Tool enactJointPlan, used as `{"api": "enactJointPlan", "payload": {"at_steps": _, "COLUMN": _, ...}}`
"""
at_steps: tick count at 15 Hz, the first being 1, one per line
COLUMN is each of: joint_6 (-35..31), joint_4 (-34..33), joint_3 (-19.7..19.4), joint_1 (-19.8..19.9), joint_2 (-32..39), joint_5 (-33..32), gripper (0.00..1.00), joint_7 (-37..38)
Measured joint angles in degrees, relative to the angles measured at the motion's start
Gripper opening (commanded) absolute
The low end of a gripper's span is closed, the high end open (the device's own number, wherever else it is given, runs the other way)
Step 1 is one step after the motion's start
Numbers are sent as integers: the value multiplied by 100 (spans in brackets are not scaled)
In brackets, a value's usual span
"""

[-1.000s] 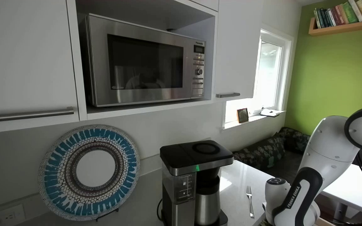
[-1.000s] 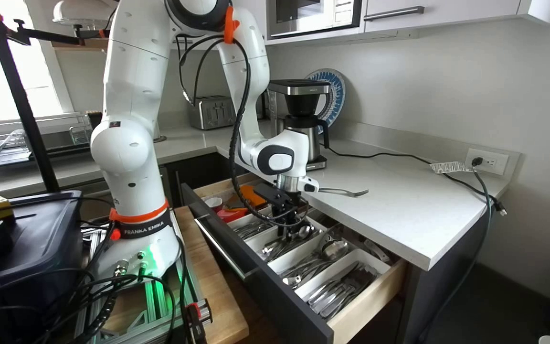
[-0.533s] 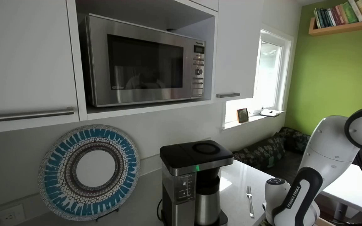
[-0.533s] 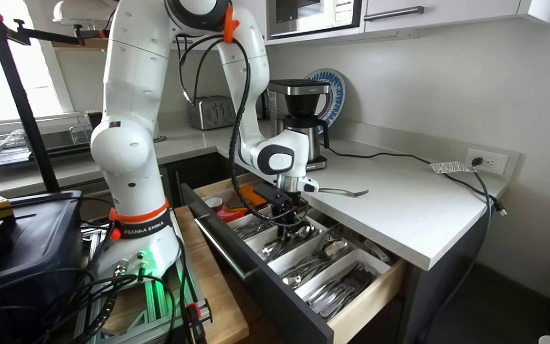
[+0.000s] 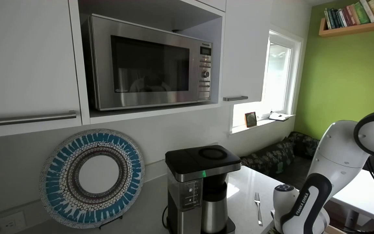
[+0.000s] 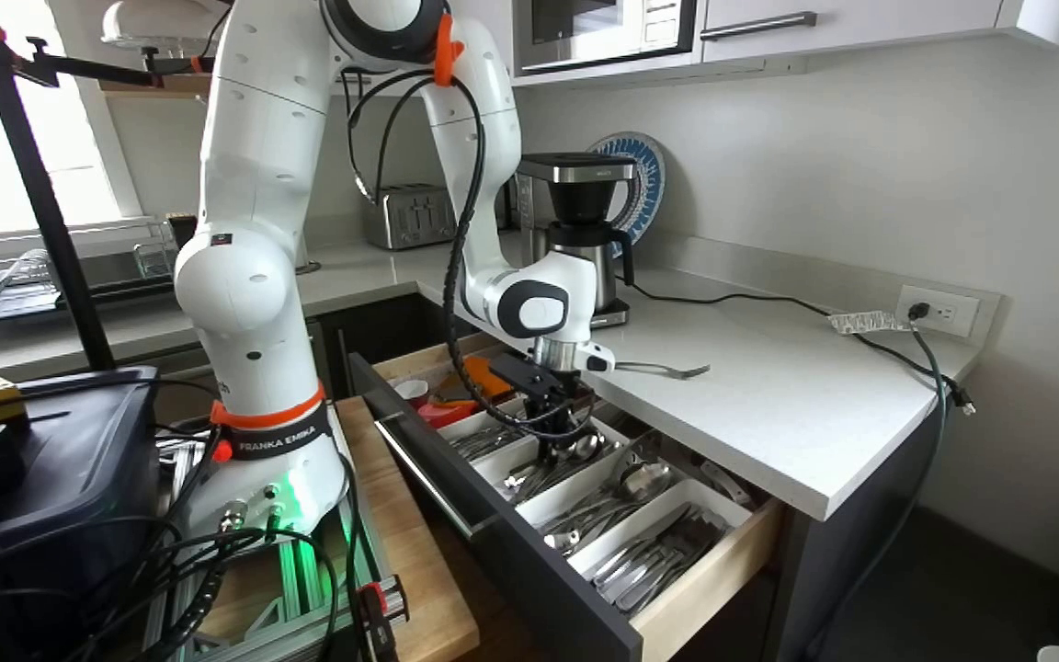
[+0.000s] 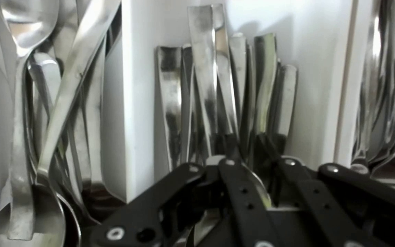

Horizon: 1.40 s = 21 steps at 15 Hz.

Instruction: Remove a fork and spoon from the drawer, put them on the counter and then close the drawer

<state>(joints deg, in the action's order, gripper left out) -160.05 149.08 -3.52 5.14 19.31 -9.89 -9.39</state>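
White counter (image 6: 778, 391), fork (image 5: 258, 208), coffee maker (image 5: 187, 191) — pulled-out drawer (image 6: 548, 588), cutlery (image 7: 202, 68) crowding the gripper (image 7: 246, 136), cannot tell if grasping

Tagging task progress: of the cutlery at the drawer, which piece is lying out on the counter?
The fork near the coffee maker: it lies on the counter, while the other pieces are in the open drawer.

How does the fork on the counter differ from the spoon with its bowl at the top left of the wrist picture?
The fork ends in slim tines; the spoon has a rounded bowl. The fork lies on the counter, the spoon in the open drawer. The fork lies by itself; the spoon lies in a crowd, its handle across another spoon. Both are silvery metal.
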Motion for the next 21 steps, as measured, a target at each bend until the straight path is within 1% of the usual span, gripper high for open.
{"api": "enactJointPlan", "payload": {"at_steps": 1, "joint_6": 0, "joint_4": -7, "joint_3": -4, "joint_1": 0, "joint_2": 8, "joint_5": -2, "gripper": 0, "joint_7": 0}}
{"api": "enactJointPlan", "payload": {"at_steps": 2, "joint_6": 0, "joint_4": -17, "joint_3": -17, "joint_1": 0, "joint_2": 7, "joint_5": -9, "gripper": 7, "joint_7": 0}}
{"api": "enactJointPlan", "payload": {"at_steps": 3, "joint_6": 0, "joint_4": -25, "joint_3": -28, "joint_1": 0, "joint_2": 10, "joint_5": -10, "gripper": 25, "joint_7": 0}}
{"api": "enactJointPlan", "payload": {"at_steps": 4, "joint_6": 0, "joint_4": -30, "joint_3": -36, "joint_1": 0, "joint_2": 17, "joint_5": -14, "gripper": 35, "joint_7": 0}}
{"api": "enactJointPlan", "payload": {"at_steps": 6, "joint_6": 0, "joint_4": -44, "joint_3": -44, "joint_1": -2, "joint_2": 50, "joint_5": -19, "gripper": 47, "joint_7": 0}}
{"api": "enactJointPlan", "payload": {"at_steps": 7, "joint_6": 0, "joint_4": -50, "joint_3": -50, "joint_1": -2, "joint_2": 78, "joint_5": -23, "gripper": 56, "joint_7": 0}}
{"api": "enactJointPlan", "payload": {"at_steps": 8, "joint_6": 0, "joint_4": -61, "joint_3": -61, "joint_1": -3, "joint_2": 102, "joint_5": -32, "gripper": 46, "joint_7": 0}}
{"api": "enactJointPlan", "payload": {"at_steps": 9, "joint_6": 0, "joint_4": -74, "joint_3": -77, "joint_1": -3, "joint_2": 112, "joint_5": -37, "gripper": 30, "joint_7": 0}}
{"api": "enactJointPlan", "payload": {"at_steps": 10, "joint_6": 0, "joint_4": -77, "joint_3": -84, "joint_1": -3, "joint_2": 119, "joint_5": -37, "gripper": 21, "joint_7": 0}}
{"api": "enactJointPlan", "payload": {"at_steps": 11, "joint_6": 0, "joint_4": -78, "joint_3": -85, "joint_1": -3, "joint_2": 124, "joint_5": -37, "gripper": 21, "joint_7": 0}}
{"api": "enactJointPlan", "payload": {"at_steps": 13, "joint_6": 0, "joint_4": -79, "joint_3": -81, "joint_1": -5, "joint_2": 124, "joint_5": -37, "gripper": 5, "joint_7": 0}}
{"api": "enactJointPlan", "payload": {"at_steps": 14, "joint_6": 0, "joint_4": -79, "joint_3": -79, "joint_1": -10, "joint_2": 124, "joint_5": -37, "gripper": 0, "joint_7": 0}}
{"api": "enactJointPlan", "payload": {"at_steps": 16, "joint_6": 0, "joint_4": -82, "joint_3": -83, "joint_1": -14, "joint_2": 126, "joint_5": -37, "gripper": 0, "joint_7": 0}}
{"api": "enactJointPlan", "payload": {"at_steps": 17, "joint_6": 0, "joint_4": -84, "joint_3": -85, "joint_1": -14, "joint_2": 126, "joint_5": -37, "gripper": 2, "joint_7": 0}}
{"api": "enactJointPlan", "payload": {"at_steps": 21, "joint_6": 0, "joint_4": -93, "joint_3": -90, "joint_1": -13, "joint_2": 121, "joint_5": -36, "gripper": 2, "joint_7": 0}}
